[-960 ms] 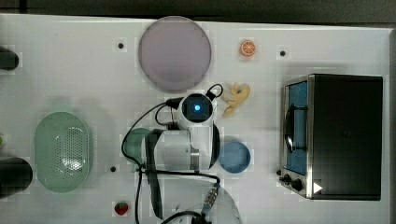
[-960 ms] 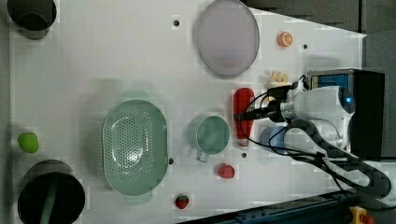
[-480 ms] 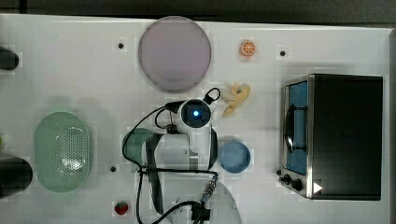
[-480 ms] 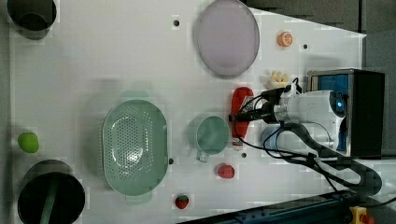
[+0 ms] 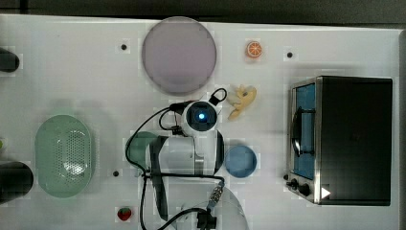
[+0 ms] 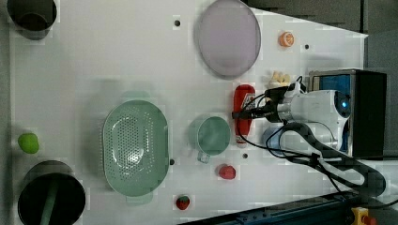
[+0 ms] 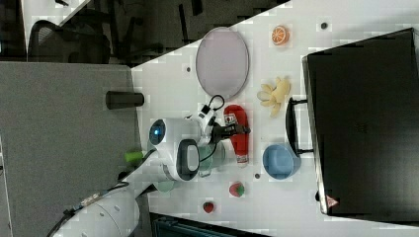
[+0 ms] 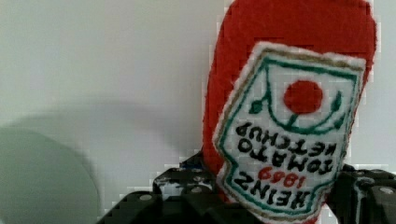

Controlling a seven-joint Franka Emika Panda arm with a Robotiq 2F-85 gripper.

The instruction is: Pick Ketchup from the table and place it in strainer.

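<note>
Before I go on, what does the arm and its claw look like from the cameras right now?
The arm is white with rounded glossy shells and dark joint bands; a round blue light glows on its wrist. Black cables loop loosely along it toward the base. The claw is black, and its fingers show small metal screw heads.

A white table (image 5: 72, 72) is seen across most of the top view. In the right view's upper left, dark chairs (image 7: 69, 42) are seen above a grey panel (image 7: 59, 143).
</note>
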